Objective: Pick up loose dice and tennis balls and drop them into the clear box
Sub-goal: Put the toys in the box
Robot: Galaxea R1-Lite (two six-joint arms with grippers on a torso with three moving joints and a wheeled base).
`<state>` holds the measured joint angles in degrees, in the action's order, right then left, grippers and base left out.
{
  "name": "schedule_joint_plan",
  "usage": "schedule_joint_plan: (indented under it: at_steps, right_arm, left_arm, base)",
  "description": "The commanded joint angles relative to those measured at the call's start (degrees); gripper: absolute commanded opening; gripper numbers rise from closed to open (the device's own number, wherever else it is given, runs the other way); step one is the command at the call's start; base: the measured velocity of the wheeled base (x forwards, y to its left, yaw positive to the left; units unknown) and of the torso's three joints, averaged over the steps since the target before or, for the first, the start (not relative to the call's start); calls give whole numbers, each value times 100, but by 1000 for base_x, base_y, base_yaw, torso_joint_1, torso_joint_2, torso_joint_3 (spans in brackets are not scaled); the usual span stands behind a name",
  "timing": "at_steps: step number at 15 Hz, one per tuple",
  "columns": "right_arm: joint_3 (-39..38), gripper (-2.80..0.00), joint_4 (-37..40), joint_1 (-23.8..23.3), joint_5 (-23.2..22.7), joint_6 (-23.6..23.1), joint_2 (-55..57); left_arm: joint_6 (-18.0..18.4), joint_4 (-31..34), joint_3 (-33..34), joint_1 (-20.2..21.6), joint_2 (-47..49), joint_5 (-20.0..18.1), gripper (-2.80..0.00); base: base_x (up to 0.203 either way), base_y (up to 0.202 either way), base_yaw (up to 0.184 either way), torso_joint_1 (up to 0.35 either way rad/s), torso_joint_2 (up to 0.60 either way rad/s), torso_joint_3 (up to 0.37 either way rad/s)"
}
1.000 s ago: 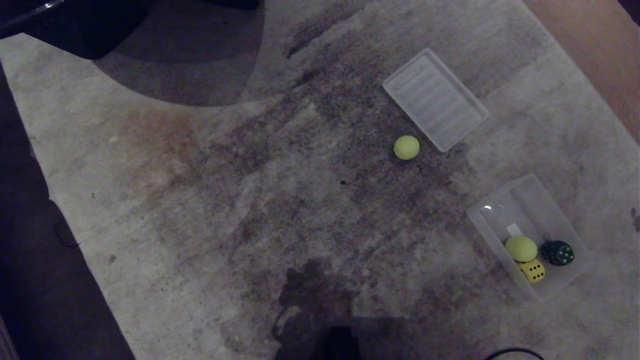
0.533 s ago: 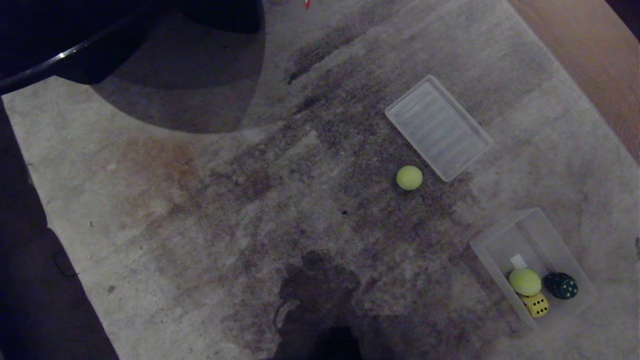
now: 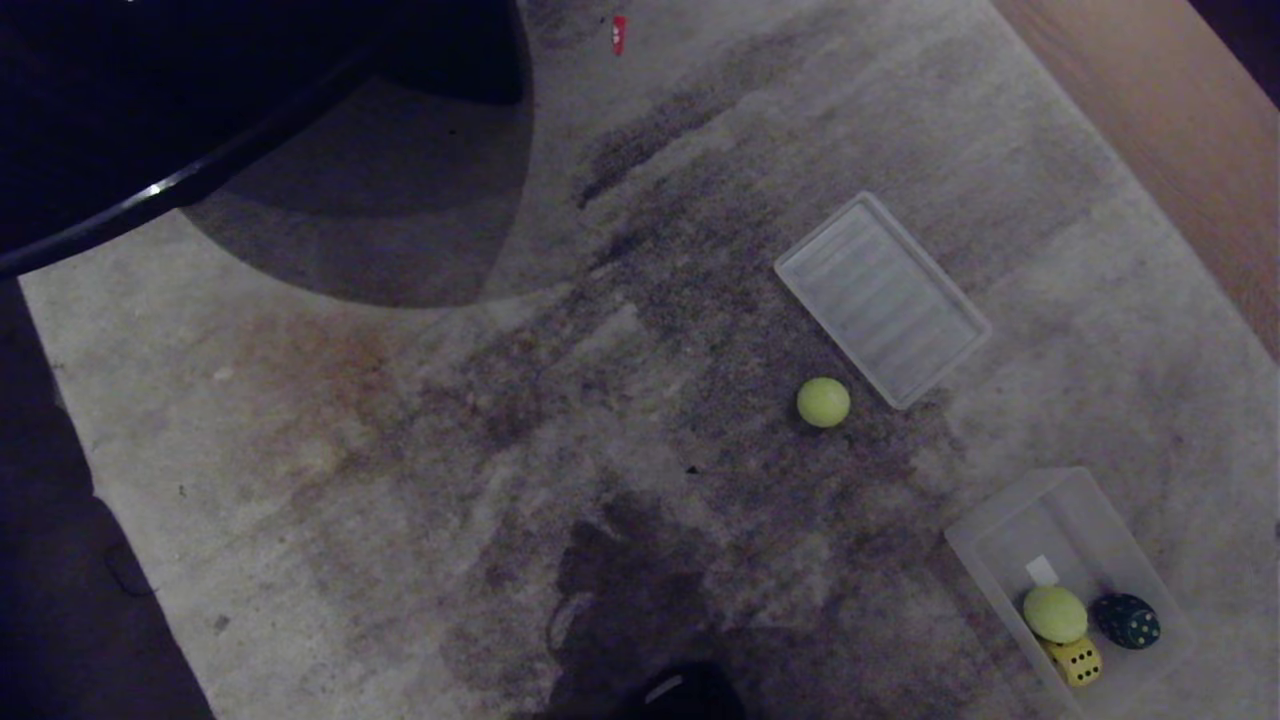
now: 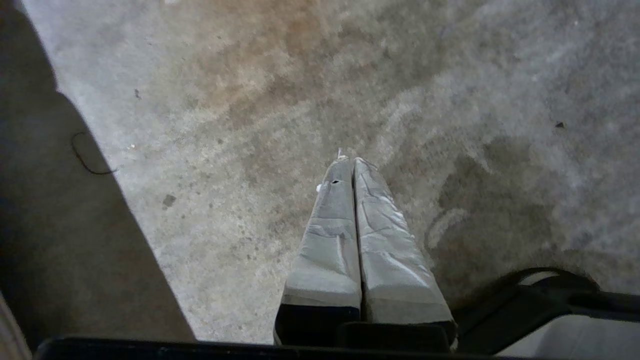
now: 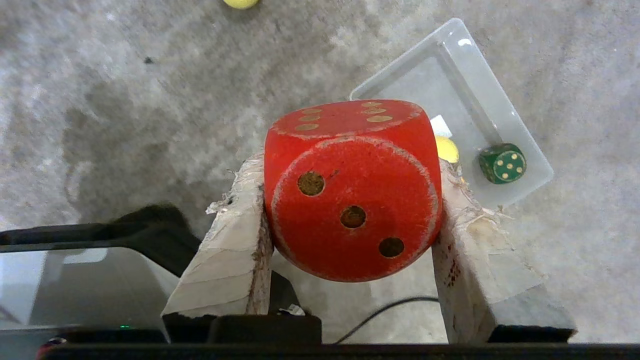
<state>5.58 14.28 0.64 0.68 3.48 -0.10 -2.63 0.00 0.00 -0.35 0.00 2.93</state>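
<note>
Since a second ago the whole floor scene has slid down our head view, lid, ball and box together, so it is our camera that has moved, not the things. We carry the red die [image 5: 352,192] in our right gripper [image 5: 350,200], clamped between the two padded fingers [image 5: 235,250] by its opposite sides, its three-pip face turned toward the wrist camera; that squeeze across flat faces suits a rounded cube. We hold it high over the carpet [image 3: 400,450], with the clear box [image 5: 500,120] lying below and just beyond it, probably so that we can line up before letting go.

The box sits near the lower right of the head view and already holds a tennis ball [image 3: 1054,613], a yellow die [image 3: 1076,661] and a dark green die [image 3: 1127,620], huddled at one end. One loose tennis ball [image 3: 823,402] waits on the carpet, just beside a corner of the ribbed lid [image 3: 880,298]. Our left gripper [image 4: 347,165] hangs idle over bare carpet, fingers pressed together on nothing.
</note>
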Motion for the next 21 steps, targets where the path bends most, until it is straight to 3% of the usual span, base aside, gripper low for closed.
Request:
schedule_joint_plan:
  at_steps: [1, 12, 21]
  right_arm:
    - [4, -280, 10, 7, 2, -5, 19]
    - [4, -280, 5, 7, 2, 4, 19]
    - [3, -280, 5, 7, -7, -11, 19]
  left_arm:
    - [0, 0, 9, 0, 9, -3, -280]
    - [-18, 0, 9, 0, 9, 6, -280]
    - [-12, 0, 9, 0, 9, -3, -280]
  base:
    - [0, 0, 0, 0, 0, 0]
    - [1, 8, -135, 2, 2, 3]
    - [0, 0, -7, 1, 4, -132]
